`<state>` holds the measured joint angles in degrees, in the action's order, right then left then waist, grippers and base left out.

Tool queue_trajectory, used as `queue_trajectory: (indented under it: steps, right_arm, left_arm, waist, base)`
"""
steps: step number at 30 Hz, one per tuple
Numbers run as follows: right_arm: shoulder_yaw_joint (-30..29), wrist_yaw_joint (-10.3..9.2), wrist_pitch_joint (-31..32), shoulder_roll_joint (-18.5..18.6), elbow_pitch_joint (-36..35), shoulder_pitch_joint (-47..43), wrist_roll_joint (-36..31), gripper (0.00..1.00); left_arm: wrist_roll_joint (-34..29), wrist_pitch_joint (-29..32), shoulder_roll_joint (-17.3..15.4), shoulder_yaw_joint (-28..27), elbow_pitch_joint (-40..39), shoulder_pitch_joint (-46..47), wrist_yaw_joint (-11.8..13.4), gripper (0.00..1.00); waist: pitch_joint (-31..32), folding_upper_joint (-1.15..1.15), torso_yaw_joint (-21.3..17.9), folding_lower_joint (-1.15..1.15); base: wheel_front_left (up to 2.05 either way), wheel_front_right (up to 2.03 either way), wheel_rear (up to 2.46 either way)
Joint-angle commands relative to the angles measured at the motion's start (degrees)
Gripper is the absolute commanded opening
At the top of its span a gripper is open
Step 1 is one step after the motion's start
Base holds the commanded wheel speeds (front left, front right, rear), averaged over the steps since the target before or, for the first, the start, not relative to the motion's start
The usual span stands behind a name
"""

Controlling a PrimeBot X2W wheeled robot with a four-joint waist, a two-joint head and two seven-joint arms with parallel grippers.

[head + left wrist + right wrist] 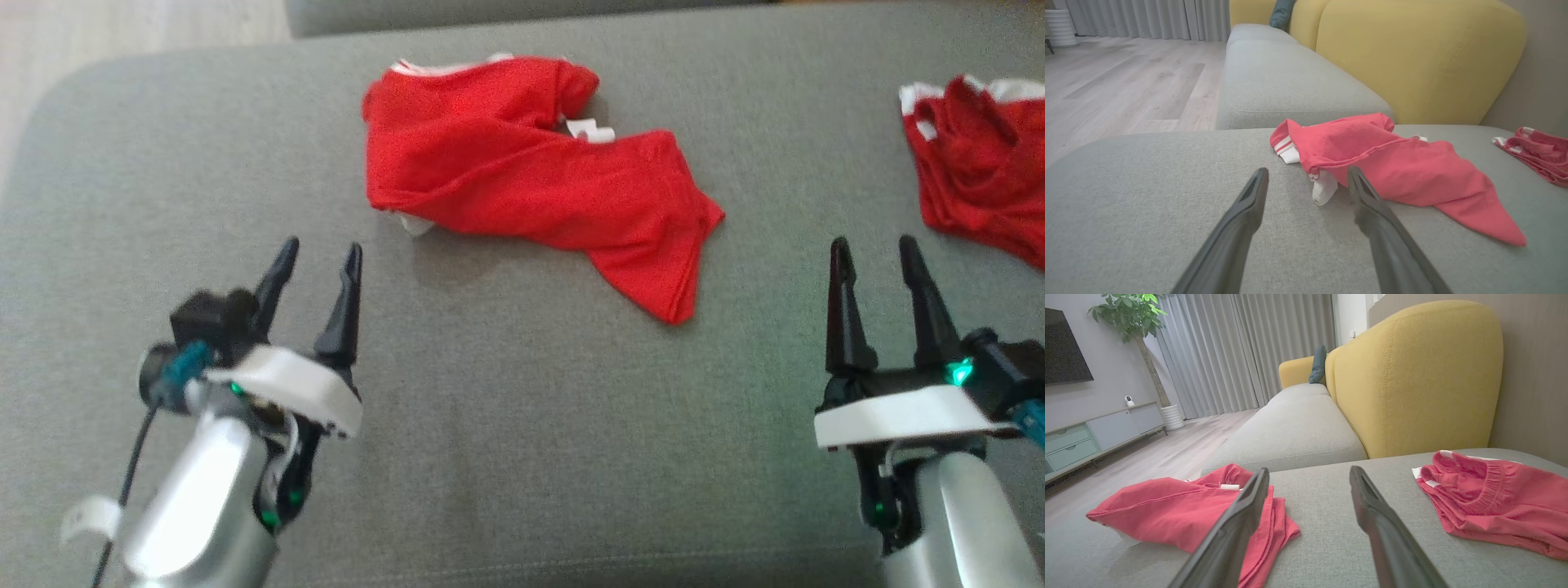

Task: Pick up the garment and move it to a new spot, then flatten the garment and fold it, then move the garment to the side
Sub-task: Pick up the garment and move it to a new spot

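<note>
A broad sofa seat (522,425) of grey, finely woven fabric with a rounded, stitched edge spans the scene. At its far side rises a mustard-yellow backrest (1412,384), plump and rounded, in a coarser weave. Pale wood-grain floor (1126,90) lies beyond the seat's left end.

The garment (506,171), soft red knit cloth, lies rumpled at the far middle of the seat. It is bunched and folded over itself on the left and tapers to a hemmed point toward the near right. A second garment (980,163), also red with a gathered elastic band and white trim, lies crumpled at the far right, well apart from the first.

The left gripper (322,249) hovers over the near left of the seat, its slim, dark, tapering fingers spread apart and holding nothing, short of the garment's near edge. The right gripper (872,242) hovers at the near right, fingers likewise spread and empty.

A white ribbed cuff (1286,149) with red stripes pokes out at the garment's left end, and a small white label (589,131) shows along its far edge.
</note>
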<state>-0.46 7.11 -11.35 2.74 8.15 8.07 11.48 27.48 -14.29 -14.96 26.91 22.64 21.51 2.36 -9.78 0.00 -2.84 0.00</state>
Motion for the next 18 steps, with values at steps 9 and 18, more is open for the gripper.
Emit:
queue_trajectory:
  steps: [9,18]
  right_arm:
    - [1.52,0.37,1.01,0.14,-1.51,-2.86,-0.17,1.00]
    - [3.22,0.37,1.14,0.14,-0.21,-5.35,0.79,1.00]
  left_arm:
    - [-1.70,-0.70,2.13,-6.36,-11.73,-10.02,2.87,1.00]
    - [-3.04,-0.70,5.02,-8.49,-16.06,-17.75,3.17,1.00]
  waist:
    - [7.23,0.00,4.07,0.00]
    - [9.92,0.00,5.31,0.00]
  base:
    - [0.00,0.00,0.00]
    - [0.00,0.00,0.00]
